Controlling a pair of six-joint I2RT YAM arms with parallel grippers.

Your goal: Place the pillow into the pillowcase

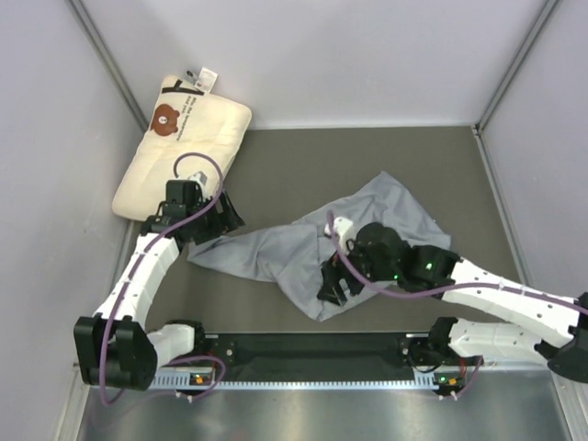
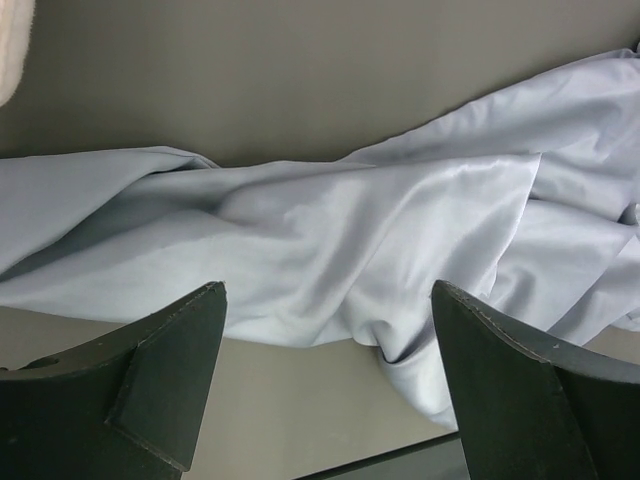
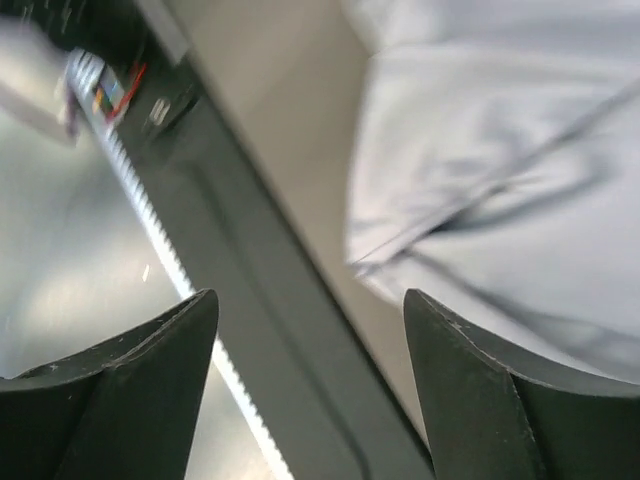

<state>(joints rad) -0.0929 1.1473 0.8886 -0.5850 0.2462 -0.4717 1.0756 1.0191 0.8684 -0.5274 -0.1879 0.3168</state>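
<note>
The cream quilted pillow (image 1: 184, 147) with a brown bear print lies at the far left corner. The light grey-blue pillowcase (image 1: 317, 243) lies crumpled across the middle of the table. It also shows in the left wrist view (image 2: 330, 240) and in the right wrist view (image 3: 510, 160). My left gripper (image 1: 213, 225) is open and empty, just above the pillowcase's left end, between it and the pillow. My right gripper (image 1: 335, 285) is open and empty, over the pillowcase's near corner by the table's front edge.
Grey walls close in the table on the left, far and right sides. A black rail with a white toothed strip (image 1: 312, 363) runs along the front edge; it also shows in the right wrist view (image 3: 250, 330). Dark table surface (image 1: 367, 156) lies behind the pillowcase.
</note>
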